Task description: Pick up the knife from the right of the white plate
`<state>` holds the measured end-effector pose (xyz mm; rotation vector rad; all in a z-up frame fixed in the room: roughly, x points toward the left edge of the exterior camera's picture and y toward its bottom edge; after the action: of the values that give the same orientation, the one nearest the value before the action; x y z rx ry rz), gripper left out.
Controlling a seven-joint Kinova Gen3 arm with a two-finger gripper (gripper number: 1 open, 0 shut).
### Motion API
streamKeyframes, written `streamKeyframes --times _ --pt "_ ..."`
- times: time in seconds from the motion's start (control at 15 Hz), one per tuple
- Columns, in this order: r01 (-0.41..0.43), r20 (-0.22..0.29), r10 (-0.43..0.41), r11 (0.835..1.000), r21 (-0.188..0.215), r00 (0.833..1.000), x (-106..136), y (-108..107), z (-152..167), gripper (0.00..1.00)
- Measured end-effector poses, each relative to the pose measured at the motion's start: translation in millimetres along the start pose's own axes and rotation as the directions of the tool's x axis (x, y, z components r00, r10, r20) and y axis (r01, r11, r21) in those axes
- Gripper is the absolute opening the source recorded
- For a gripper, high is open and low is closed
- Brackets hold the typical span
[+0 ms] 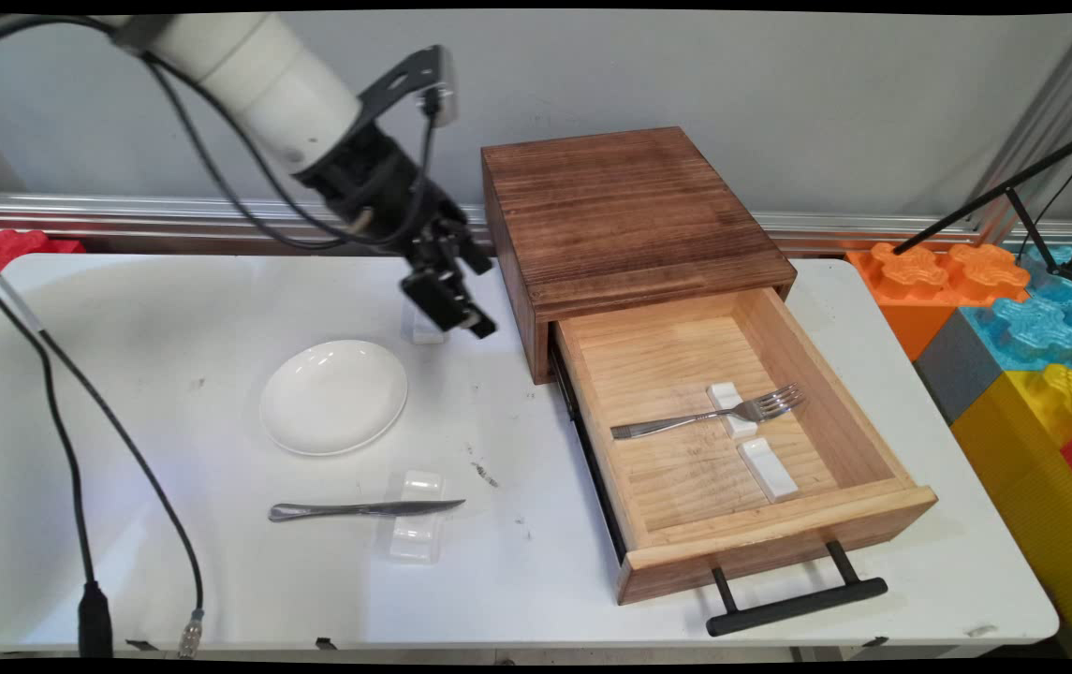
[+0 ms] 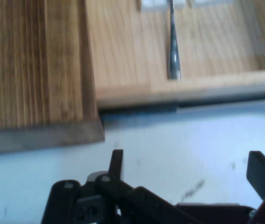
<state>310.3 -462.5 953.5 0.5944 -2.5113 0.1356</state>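
Observation:
My gripper (image 1: 482,300) hangs open and empty above the white table (image 1: 170,309), just left of the dark wooden box (image 1: 624,211). Behind it on the table stands a small white rest (image 1: 423,329). In the hand view the two fingers (image 2: 117,163) are spread wide over bare table, with the box (image 2: 30,65) and the drawer's side wall (image 2: 188,91) ahead. The box's light wooden drawer (image 1: 779,524) is pulled out. In it a metal fork (image 1: 709,417) lies across a white rest (image 1: 732,409), and a second white rest (image 1: 768,468) lies beside it. The fork's handle (image 2: 173,46) also shows in the hand view.
A white plate (image 1: 333,396) sits on the table below the gripper. Nearer the front a table knife (image 1: 362,510) lies across a clear rest (image 1: 416,515). The drawer's black handle (image 1: 793,604) is near the front edge. Coloured foam blocks (image 1: 1013,318) stand at the right.

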Motion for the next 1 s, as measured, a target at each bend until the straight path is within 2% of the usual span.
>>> streamKeyframes --times 0.13,0.53,1.0 --pt "0.001 0.021 -0.001 1.0 -0.002 1.0 -19.1 -1.4 -7.9 1.0" --pt "0.0 0.071 0.001 1.0 -0.011 0.997 -55.4 -0.1 -12.5 1.0" --pt "-0.008 0.165 0.016 0.999 -0.046 0.986 -95.0 10.3 -9.9 1.0"
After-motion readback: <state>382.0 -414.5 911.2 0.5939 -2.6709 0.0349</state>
